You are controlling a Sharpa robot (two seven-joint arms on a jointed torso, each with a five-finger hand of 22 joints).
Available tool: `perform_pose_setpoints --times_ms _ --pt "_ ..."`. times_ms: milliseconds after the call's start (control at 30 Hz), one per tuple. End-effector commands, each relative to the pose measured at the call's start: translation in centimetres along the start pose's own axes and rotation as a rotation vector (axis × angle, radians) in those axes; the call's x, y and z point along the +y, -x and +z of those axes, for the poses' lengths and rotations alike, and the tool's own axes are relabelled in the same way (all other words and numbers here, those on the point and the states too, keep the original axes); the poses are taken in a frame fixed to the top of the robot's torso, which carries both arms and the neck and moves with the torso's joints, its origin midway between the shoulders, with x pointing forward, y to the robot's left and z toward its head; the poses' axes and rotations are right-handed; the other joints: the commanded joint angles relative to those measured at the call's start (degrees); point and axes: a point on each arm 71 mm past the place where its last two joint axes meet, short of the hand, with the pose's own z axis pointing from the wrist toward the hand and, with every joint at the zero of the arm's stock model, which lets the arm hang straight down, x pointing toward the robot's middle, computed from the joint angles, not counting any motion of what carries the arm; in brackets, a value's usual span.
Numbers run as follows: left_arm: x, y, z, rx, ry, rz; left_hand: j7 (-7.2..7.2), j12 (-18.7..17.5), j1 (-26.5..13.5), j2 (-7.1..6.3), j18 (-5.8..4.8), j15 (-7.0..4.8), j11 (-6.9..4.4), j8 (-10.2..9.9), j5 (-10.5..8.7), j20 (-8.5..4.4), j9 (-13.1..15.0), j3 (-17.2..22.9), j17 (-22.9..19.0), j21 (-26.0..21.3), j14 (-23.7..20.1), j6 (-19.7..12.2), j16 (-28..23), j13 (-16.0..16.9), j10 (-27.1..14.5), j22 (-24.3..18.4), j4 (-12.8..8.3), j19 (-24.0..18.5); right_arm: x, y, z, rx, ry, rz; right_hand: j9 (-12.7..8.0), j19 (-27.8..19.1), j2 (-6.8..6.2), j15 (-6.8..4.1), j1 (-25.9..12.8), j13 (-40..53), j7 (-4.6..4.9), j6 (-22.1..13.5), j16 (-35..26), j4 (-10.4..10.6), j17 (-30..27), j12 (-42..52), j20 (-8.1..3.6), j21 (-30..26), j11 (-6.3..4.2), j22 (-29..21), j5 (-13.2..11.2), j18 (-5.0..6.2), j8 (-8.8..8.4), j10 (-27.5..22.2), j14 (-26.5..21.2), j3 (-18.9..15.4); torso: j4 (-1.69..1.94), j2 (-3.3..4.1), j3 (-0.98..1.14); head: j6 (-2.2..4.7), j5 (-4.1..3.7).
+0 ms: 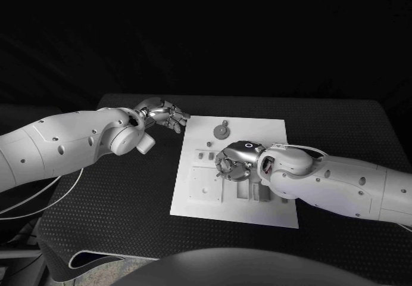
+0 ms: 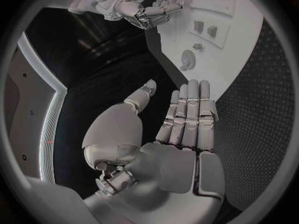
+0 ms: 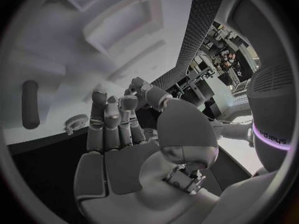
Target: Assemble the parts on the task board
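The board [image 1: 258, 128] lies mid-desk. A gear [image 1: 223, 129] sits at its far end, other parts apparently still loose, so assembly looks barely begun. Right hand [image 1: 233, 162] hovers over the middle, fingers curled, seemingly empty; left hand [image 1: 165, 114] waits beside, fingers straight, empty.

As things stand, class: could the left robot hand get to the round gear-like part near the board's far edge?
Probably yes. The left robot hand hangs open just beside the task board, and nothing lies between it and the gear-like part.

Task board [image 1: 266, 205] at mid-table [image 1: 112, 226]. Gear-like part [image 1: 222, 129] near the board's far edge. Left hand [image 1: 164, 114] off the board's far-left corner; right hand [image 1: 234, 162] above the board's middle.
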Motion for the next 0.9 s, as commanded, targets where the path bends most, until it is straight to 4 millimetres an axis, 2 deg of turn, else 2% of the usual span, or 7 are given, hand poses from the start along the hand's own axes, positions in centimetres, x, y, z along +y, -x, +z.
perform_pose_setpoints --times_ms 33,200,400,533,900 --pt "-0.1 -0.2 0.0 0.022 0.004 0.032 0.17 0.0 -0.1 0.20 0.41 0.09 0.20 0.0 -0.13 0.11 -0.2 0.0 0.1 -0.1 0.4 0.0 -0.3 0.0 0.0 0.0 -0.3 0.5 0.6 0.1 0.2 -0.013 0.030 -0.015 0.1 0.1 0.16 -1.88 -0.6 -0.1 -3.29 9.2 0.1 -0.1 0.0 0.3 -0.11 0.3 -3.55 1.1 0.0 0.77 -0.22 -7.1 -0.3 0.4 0.06 -0.01 -0.03 0.01 0.12" --pt "-0.1 -0.2 0.0 0.009 0.000 0.031 0.28 -0.1 -0.2 0.08 0.40 0.06 0.30 -0.1 -0.12 0.07 -0.3 -0.1 0.2 -0.1 0.5 -0.2 -0.3 0.0 -0.1 0.0 -0.3 0.5 1.4 0.1 0.4 -0.009 0.056 -0.107 0.1 0.2 0.11 -1.88 -0.6 -0.1 -3.29 9.2 0.1 -0.1 0.0 0.3 -0.12 0.3 -3.56 1.1 0.0 0.77 -0.24 -7.1 -0.3 0.5 -0.10 0.02 -0.03 0.01 0.27" --pt "-0.2 0.0 -0.1 -0.014 -0.009 0.016 0.31 -0.2 -0.3 0.00 0.39 0.05 0.33 -0.2 -0.13 0.06 -0.4 -0.1 0.3 -0.1 0.6 -0.2 -0.3 0.0 -0.2 0.0 -0.3 0.6 2.8 -0.1 0.7 0.020 0.070 -0.213 0.3 0.3 -0.18 -1.91 -0.5 -0.2 -3.33 9.3 0.1 -0.1 0.0 0.3 -0.20 0.4 -3.59 1.1 0.0 0.77 -0.29 -7.0 -0.2 0.8 -0.04 0.04 0.00 0.01 0.31" --pt "-0.1 0.2 0.0 -0.028 -0.008 0.001 0.34 -0.2 -0.4 -0.10 0.38 0.04 0.35 -0.2 -0.13 0.06 -0.4 -0.2 0.3 -0.1 0.6 -0.2 -0.4 0.0 -0.2 0.0 -0.2 0.6 3.6 0.2 1.0 0.040 0.072 -0.272 0.4 0.3 -0.31 -1.93 -0.5 -0.3 -3.35 9.4 0.2 -0.1 0.0 0.4 -0.24 0.5 -3.61 1.2 0.0 0.77 -0.32 -7.0 -0.1 0.9 0.08 0.04 -0.10 0.01 0.37" --pt "0.0 0.6 0.0 -0.042 -0.004 -0.005 0.41 -0.4 -0.6 -0.34 0.37 0.02 0.46 -0.3 -0.13 0.02 -0.5 -0.2 0.4 -0.2 0.6 -0.4 -0.5 0.0 -0.5 0.0 -0.2 0.6 5.7 1.3 1.5 0.099 0.073 -0.470 0.4 0.4 -0.38 -1.95 -0.5 -0.3 -3.39 9.5 0.2 -0.1 0.0 0.4 -0.27 0.6 -3.63 1.2 0.0 0.77 -0.36 -6.9 -0.1 1.0 -0.03 0.03 -0.13 0.01 0.65"
